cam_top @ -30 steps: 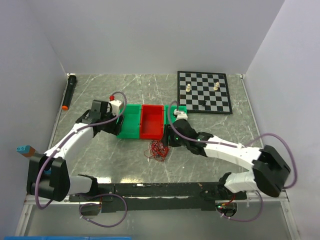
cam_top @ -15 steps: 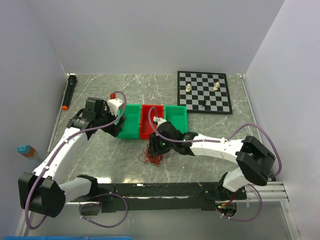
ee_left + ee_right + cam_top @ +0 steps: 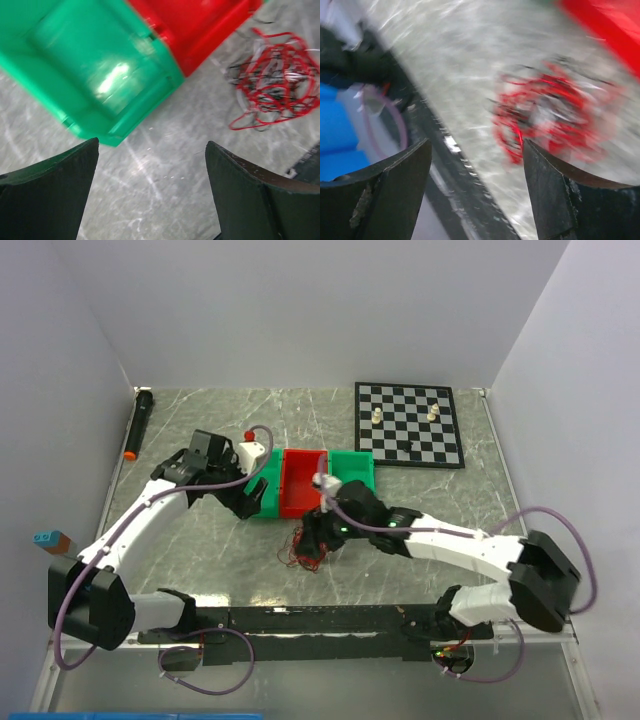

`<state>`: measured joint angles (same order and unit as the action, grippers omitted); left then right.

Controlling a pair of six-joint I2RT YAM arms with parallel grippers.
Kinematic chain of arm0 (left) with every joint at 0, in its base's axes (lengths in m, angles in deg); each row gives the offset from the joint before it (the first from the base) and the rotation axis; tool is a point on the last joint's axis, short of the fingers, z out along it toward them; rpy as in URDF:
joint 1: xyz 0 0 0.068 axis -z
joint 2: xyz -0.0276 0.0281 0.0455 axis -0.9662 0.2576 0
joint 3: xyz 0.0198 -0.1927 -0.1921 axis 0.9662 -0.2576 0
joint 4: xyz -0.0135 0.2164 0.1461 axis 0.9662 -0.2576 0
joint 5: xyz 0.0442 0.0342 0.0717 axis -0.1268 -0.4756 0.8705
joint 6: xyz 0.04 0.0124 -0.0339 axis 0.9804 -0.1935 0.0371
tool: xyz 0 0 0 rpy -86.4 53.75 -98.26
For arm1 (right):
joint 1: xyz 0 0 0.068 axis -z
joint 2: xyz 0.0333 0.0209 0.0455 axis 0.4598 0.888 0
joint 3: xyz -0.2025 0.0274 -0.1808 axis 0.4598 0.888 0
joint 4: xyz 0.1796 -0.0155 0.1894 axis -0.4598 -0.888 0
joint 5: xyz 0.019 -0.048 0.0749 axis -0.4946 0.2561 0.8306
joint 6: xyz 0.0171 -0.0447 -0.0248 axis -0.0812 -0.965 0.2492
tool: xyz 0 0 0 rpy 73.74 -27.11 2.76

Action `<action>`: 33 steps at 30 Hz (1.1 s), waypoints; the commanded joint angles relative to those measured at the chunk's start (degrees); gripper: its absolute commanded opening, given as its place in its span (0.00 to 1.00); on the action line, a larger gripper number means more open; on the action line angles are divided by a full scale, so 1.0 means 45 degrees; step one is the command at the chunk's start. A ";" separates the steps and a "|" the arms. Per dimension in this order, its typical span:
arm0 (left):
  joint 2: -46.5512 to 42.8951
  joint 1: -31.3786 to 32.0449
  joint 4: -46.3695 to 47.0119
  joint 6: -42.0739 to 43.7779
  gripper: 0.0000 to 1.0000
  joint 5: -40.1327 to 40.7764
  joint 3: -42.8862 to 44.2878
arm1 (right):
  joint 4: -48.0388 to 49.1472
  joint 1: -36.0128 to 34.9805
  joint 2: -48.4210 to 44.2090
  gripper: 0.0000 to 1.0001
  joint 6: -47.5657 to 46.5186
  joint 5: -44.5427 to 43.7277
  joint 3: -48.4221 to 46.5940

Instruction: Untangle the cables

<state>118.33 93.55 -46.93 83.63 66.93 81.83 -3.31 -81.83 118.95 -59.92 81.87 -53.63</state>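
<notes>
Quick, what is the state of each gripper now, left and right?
Left gripper: open, holding nothing.
Right gripper: open, holding nothing, above the cables.

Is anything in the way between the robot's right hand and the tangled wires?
Nothing visible. The right hand hangs open over the cables, which lie on the bare table in front of the red bin.
</notes>
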 commanded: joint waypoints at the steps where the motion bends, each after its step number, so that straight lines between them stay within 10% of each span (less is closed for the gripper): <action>1: 0.0388 0.0502 -0.0224 0.0311 0.91 -0.1342 0.0845 | -0.0044 0.0929 -0.2020 0.80 0.0847 -0.1772 0.1451; 18: 0.0390 0.0854 -0.0068 0.0077 0.90 -0.0211 0.0846 | 0.0324 0.0443 0.3308 0.72 0.1028 0.0134 -0.1553; 33: 0.0370 0.0854 -0.0185 0.0429 0.89 -0.0717 0.0572 | -0.0905 -0.0399 0.1418 0.70 -0.0049 0.0237 -0.0267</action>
<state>120.04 97.38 -47.81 84.46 65.56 84.65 -5.49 -84.02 131.34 -58.91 84.91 -56.95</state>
